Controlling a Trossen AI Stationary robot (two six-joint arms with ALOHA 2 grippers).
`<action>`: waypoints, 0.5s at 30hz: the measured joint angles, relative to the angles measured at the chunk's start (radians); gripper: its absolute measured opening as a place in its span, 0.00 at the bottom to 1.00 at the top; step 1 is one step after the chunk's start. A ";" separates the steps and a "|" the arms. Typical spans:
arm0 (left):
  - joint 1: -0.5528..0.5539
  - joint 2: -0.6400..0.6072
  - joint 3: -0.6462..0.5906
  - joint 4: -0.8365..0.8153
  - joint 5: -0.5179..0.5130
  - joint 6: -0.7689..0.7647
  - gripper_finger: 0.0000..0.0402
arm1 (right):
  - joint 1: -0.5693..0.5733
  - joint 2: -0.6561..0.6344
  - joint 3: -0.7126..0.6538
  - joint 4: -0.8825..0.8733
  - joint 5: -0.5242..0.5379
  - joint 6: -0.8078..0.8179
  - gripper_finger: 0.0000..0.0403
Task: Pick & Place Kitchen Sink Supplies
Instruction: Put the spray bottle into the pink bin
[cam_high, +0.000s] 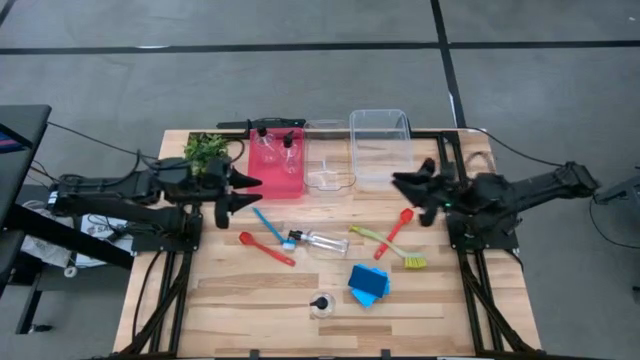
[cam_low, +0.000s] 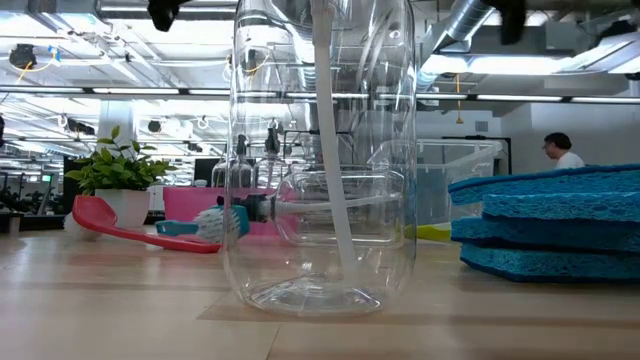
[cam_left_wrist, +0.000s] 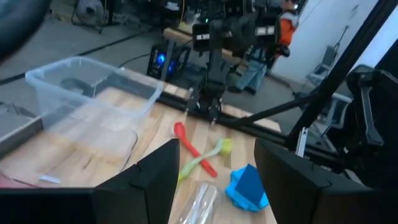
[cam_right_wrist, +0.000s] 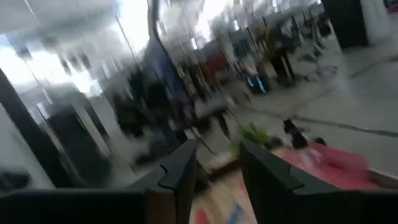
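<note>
While two clear bottles (cam_high: 278, 150) already stand upright in the red bin (cam_high: 277, 180), we see a third bottle (cam_high: 318, 241) lying on its side mid-table, and a fourth (cam_high: 322, 304) standing near the front edge, just beside the stacked blue sponges (cam_high: 368, 284). A blue brush (cam_high: 270, 226) and a red spoon (cam_high: 266, 248) lie left of the fallen bottle; a yellow-green brush (cam_high: 387, 247) and a second red utensil (cam_high: 398, 228) cross each other to its right. Our left gripper (cam_high: 243, 194) hovers by the red bin with its fingers parted and nothing between them. Our right gripper (cam_high: 405, 187) hangs at the clear bin (cam_high: 381, 150), fingers slightly apart and empty.
</note>
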 joint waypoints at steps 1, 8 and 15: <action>0.000 -0.011 0.000 -0.003 0.000 0.000 0.52 | -0.013 0.043 0.049 -0.062 -0.019 -0.002 0.30; -0.002 -0.035 0.000 -0.004 0.029 -0.004 0.52 | -0.080 0.310 0.369 -0.471 -0.038 -0.014 0.28; -0.002 -0.034 0.000 -0.004 0.094 -0.004 0.52 | -0.112 0.507 0.676 -0.802 -0.204 -0.014 0.25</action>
